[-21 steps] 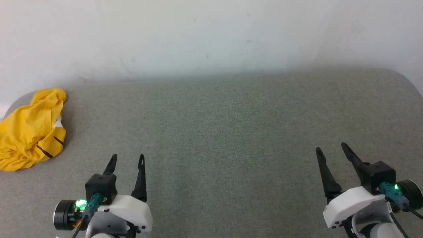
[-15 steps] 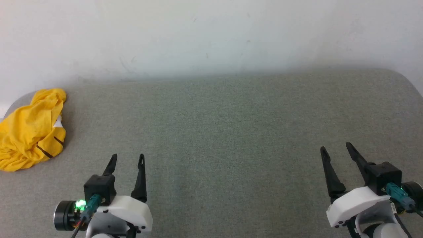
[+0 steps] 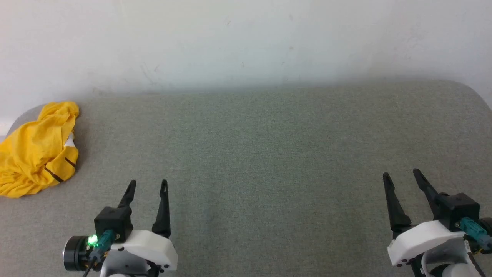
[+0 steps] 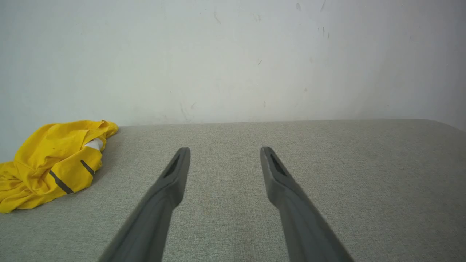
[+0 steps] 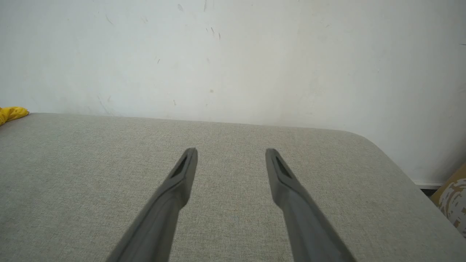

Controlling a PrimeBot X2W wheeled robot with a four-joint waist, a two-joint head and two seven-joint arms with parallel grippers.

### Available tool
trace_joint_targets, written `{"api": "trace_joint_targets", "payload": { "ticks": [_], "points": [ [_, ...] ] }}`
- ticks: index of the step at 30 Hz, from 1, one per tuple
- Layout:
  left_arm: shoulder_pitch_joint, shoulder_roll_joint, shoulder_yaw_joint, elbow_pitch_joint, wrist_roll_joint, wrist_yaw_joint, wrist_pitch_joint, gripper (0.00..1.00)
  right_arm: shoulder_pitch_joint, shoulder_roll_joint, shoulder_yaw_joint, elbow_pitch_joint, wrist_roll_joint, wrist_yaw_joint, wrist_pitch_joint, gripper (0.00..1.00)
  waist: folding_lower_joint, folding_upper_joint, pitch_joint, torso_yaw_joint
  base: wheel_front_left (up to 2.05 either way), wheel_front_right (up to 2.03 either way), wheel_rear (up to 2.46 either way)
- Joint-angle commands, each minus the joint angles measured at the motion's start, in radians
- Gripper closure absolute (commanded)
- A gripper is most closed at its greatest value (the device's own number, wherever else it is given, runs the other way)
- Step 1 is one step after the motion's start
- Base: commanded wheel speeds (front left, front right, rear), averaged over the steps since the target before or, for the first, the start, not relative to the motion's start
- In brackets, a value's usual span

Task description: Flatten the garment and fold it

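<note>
The garment (image 3: pixel 36 152) is a bright yellow T-shirt crumpled in a heap at the far left of the grey cushioned surface, with black stripes and a bit of white showing. In the left wrist view the garment (image 4: pixel 51 163) lies left of and beyond my fingers. A yellow tip of the garment (image 5: pixel 12 113) peeks in at the left edge of the right wrist view. My left gripper (image 3: pixel 148 182) stands open and empty, right of the heap and nearer to me. Far from it at the lower right, my right gripper (image 3: pixel 401 174) is open and empty.
The grey cushioned surface (image 3: pixel 261 154) runs back to a white wall (image 3: pixel 246 42). Its far corners are rounded, and its right edge (image 5: pixel 400 171) drops off. A patterned tan object (image 5: pixel 453 200) sits beyond that edge, low at the right.
My right gripper has drifted right and a little back toward me. The left gripper has barely moved, its wrist sinking slightly. The garment lies as before.
</note>
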Motion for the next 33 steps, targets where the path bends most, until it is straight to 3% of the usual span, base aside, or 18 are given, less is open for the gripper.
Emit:
{"api": "trace_joint_targets", "payload": {
  "ticks": [1, 16, 33],
  "points": [
    [0.018, -0.001, -0.003, 0.003, -0.012, 0.008, -0.012, 0.00, 0.006, 0.001, -0.012, 0.004, 0.010, 0.000, -0.012, 0.00, 0.0000, 0.0000, 0.001, 0.003, 0.00, 0.00, 0.00],
    [0.028, -0.002, -0.008, 0.011, -0.048, 0.023, -0.041, 0.00, 0.009, 0.002, -0.035, 0.005, 0.019, -0.001, -0.041, 0.00, 0.0000, 0.0000, 0.010, 0.046, 0.00, 0.00, 0.00],
    [0.047, -0.002, -0.014, 0.025, -0.100, 0.044, -0.077, 0.00, 0.003, 0.002, -0.038, 0.015, 0.032, -0.001, -0.076, 0.00, 0.0000, 0.0000, 0.012, 0.145, 0.00, 0.00, 0.00]
  ]
}}
